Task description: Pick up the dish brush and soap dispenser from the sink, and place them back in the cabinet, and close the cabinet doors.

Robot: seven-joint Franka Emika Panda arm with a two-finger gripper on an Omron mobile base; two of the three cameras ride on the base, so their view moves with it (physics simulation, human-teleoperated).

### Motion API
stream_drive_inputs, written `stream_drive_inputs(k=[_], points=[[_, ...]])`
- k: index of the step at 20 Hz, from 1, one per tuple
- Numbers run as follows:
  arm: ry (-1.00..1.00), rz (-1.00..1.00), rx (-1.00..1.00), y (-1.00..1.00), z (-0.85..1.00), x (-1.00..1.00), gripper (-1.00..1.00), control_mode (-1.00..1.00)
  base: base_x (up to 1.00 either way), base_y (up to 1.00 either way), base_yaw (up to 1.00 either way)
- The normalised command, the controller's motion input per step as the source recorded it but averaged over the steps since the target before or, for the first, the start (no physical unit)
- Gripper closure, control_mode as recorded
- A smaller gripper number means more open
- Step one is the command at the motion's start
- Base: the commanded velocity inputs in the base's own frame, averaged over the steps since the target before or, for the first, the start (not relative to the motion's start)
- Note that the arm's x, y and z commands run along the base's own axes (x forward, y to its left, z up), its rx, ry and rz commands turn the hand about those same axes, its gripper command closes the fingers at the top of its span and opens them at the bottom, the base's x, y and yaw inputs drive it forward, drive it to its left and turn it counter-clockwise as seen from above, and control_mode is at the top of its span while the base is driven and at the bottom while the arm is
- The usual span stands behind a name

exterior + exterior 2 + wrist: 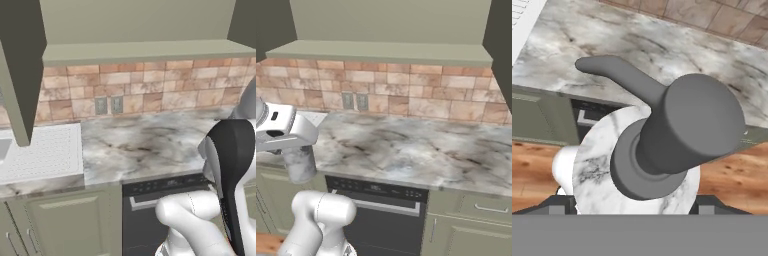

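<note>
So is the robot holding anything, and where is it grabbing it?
Yes, the soap bottle. The fingers hold it by its round marbled body, below the dark pump top, out in front of the counter.

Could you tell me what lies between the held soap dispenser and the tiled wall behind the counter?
In the right base view, bare marble counter stretches from the soap dispenser, gripped by the gripper, to the tiled wall, which carries two outlets.

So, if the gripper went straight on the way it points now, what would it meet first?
The gripper would meet the soap dispenser itself, held between its fingers with the pump top facing the hand. Past it the line seems to run down to the wooden floor, though depth is unclear.
</note>
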Motion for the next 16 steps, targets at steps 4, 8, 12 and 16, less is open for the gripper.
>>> stream_drive_inputs(k=[4,8,12,16], points=[[0.00,0.00,0.00,0.00,0.00,0.00,1.00,1.00,0.36,-0.11,0.00],[0.00,0.00,0.00,0.00,0.00,0.00,1.00,1.00,0.39,-0.10,-0.01],[0.00,0.00,0.00,0.00,0.00,0.00,1.00,1.00,0.39,-0.10,-0.01],[0.00,0.00,0.00,0.00,0.00,0.00,1.00,1.00,0.21,-0.04,0.00]])
